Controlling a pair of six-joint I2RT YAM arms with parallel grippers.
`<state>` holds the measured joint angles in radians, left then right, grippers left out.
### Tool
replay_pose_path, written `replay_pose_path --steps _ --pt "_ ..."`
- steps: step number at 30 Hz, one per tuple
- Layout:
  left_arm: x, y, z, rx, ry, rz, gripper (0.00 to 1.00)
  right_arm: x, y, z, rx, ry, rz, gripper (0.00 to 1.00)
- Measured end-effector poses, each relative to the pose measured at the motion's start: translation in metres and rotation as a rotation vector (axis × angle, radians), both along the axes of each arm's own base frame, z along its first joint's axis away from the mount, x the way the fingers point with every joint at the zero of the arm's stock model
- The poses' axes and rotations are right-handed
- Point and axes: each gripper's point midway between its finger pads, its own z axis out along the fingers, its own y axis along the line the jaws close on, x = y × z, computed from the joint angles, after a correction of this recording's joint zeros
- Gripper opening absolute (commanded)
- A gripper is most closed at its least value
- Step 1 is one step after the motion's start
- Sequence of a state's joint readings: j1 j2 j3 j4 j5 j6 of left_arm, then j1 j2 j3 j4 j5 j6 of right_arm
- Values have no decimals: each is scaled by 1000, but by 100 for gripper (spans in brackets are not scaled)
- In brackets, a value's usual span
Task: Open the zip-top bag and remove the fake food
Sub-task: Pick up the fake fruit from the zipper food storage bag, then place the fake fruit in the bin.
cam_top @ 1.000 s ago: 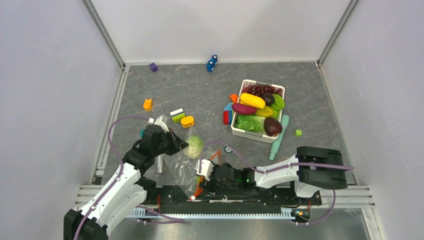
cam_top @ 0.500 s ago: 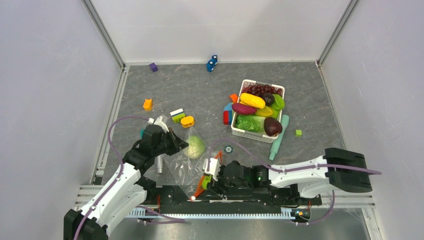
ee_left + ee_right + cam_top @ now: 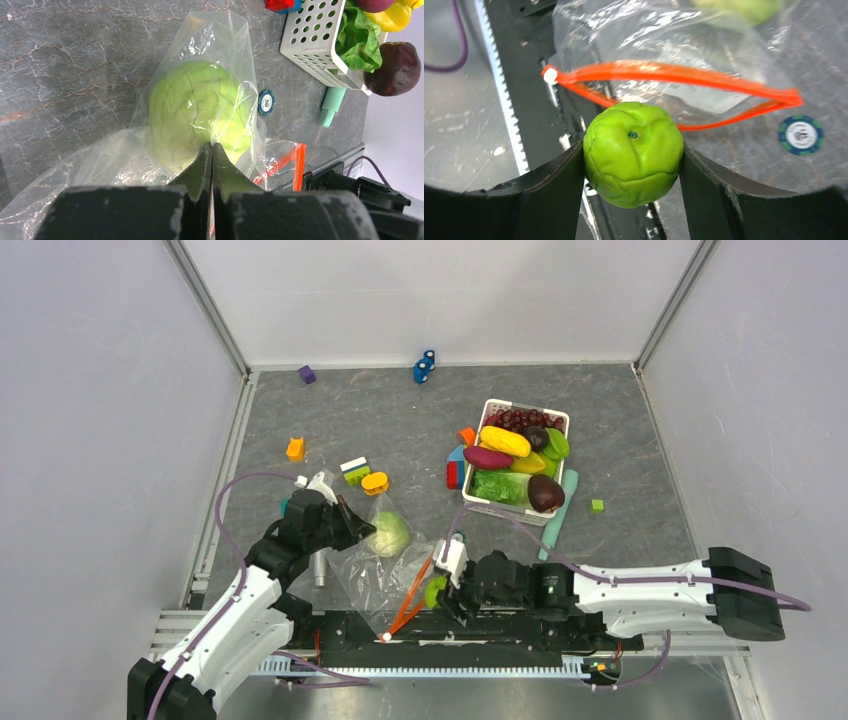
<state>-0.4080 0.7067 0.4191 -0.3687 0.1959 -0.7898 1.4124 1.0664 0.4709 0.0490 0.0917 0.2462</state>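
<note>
Right hand (image 3: 631, 170) part-open, clamped on the round green fruit (image 3: 632, 150): glossy moulded plastic, lumpy, stem dimple facing the wrist camera, just beside the bag mouth. Left hand (image 3: 212, 156) fully closed, pinching clear film next to the cabbage (image 3: 195, 110). Zip-top bag (image 3: 375, 575) lies crinkled on the grey marbled worktop (image 3: 400, 420), long axis far-to-near, mouth toward the arm bases. Red-orange zipper strip (image 3: 674, 72) gapes in a lens shape, white slider (image 3: 550, 75) at one end. Cabbage is a pale green ribbed dome, inside at the far closed end.
</note>
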Motion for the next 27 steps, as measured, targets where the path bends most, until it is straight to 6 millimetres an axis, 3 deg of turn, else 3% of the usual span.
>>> replay_pose_path --steps 4,7,10,13,16,19,24,27 --pt "0 1 0 3 -1 3 2 34 4 22 38 17 -85 24" --pt "1 1 0 4 -2 4 2 63 12 53 71 10 -129 25" --pt "1 1 0 4 -3 5 2 97 19 100 111 -36 -176 25" --pt "1 1 0 5 -3 5 2 146 6 156 161 -104 -279 24" --pt "1 1 0 4 -3 4 2 206 -36 199 199 -171 -455 24" --pt "1 1 0 4 -3 4 2 253 -95 213 187 -196 -649 24" --pt "1 1 0 4 -2 3 2 286 -177 198 131 -145 -864 25" --pt "1 1 0 4 -2 2 2 287 -195 191 119 -113 -895 26"
